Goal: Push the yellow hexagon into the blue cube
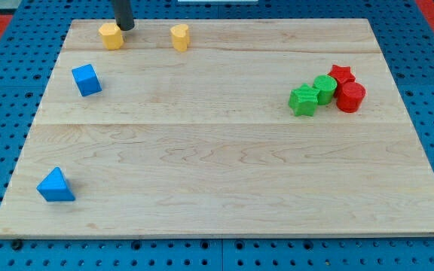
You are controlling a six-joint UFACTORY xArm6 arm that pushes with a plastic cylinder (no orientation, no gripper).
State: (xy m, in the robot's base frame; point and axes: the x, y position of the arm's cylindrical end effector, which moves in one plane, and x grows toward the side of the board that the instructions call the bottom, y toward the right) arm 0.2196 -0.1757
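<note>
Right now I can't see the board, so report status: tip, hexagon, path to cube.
My tip just upper right of yellow hexagon. Blue cube below-left of it. Nothing between them.

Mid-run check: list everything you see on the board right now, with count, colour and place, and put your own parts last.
yellow hexagon: one, yellow, top left of the board, near the top edge
yellow block: one, yellow, shape unclear, top edge, to the view's right of the hexagon, apart from it
blue cube: one, blue, left side, below the hexagon, not touching it
blue triangle: one, blue, bottom left corner area
green star: one, green, right side, leftmost of a tight cluster
green cylinder: one, green, in the cluster, beside the star
red star: one, red, top of the cluster
red cylinder: one, red, right end of the cluster
wooden board: one, light wood, on a blue pegboard
my tip: one dark rod, just to the upper right of the yellow hexagon
</note>
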